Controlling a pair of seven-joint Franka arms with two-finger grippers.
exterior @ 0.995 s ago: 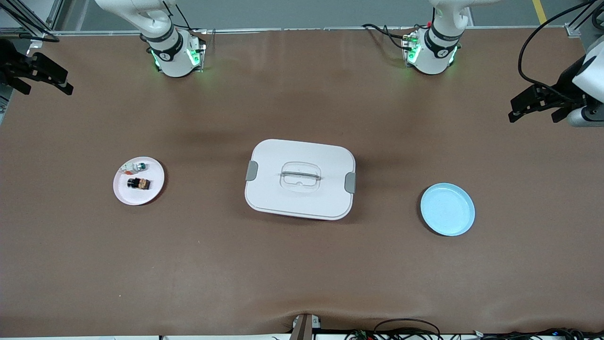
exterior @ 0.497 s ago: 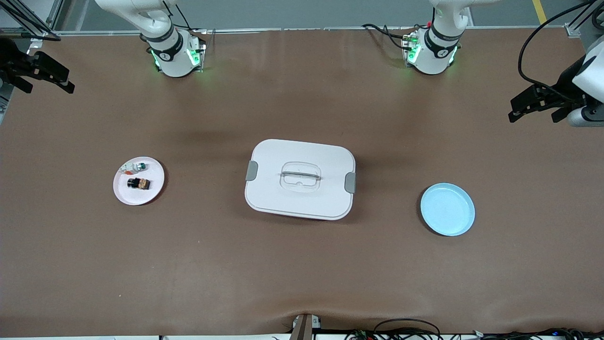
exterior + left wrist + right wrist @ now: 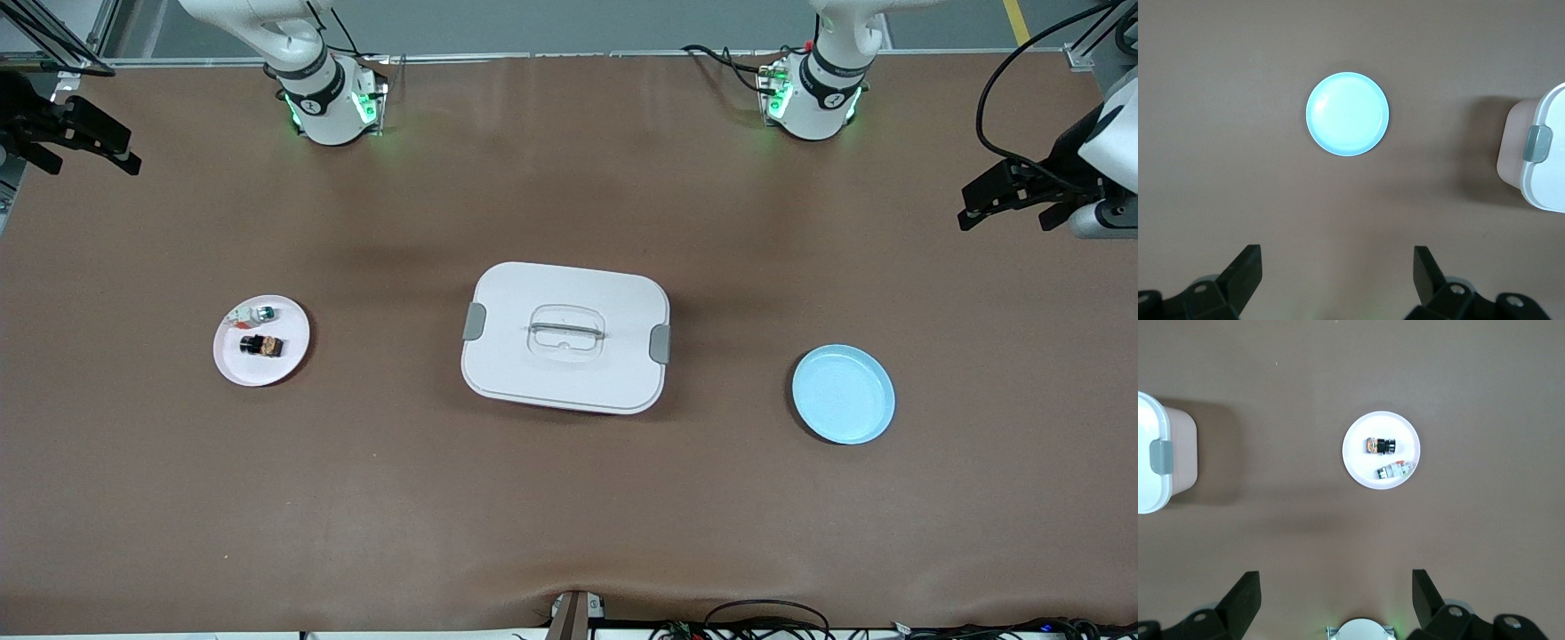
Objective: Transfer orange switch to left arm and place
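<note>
Orange switch [image 3: 261, 345]: on white plate [image 3: 286, 356], beside small white piece [image 3: 256, 314], at 9 o'clock from box [image 3: 565, 337].
Right gripper [image 3: 71, 147], left gripper [image 3: 1013, 196]: wide open, empty, high over table ends.
Risk: fingers may nudge the neighbouring piece.
Writing: none legible.

There are two robot arms, one right arm [image 3: 267, 36] and one left arm [image 3: 845, 44]; each has one gripper, so two grippers, the right gripper [image 3: 89, 147] and the left gripper [image 3: 1005, 200]; one box [image 3: 565, 336]; two plates, a white plate [image 3: 249, 366] and a blue plate [image 3: 843, 394], one at each end of the box; on the white plate sit two small parts, one orange switch [image 3: 261, 345] and one white piece [image 3: 253, 314].
</note>
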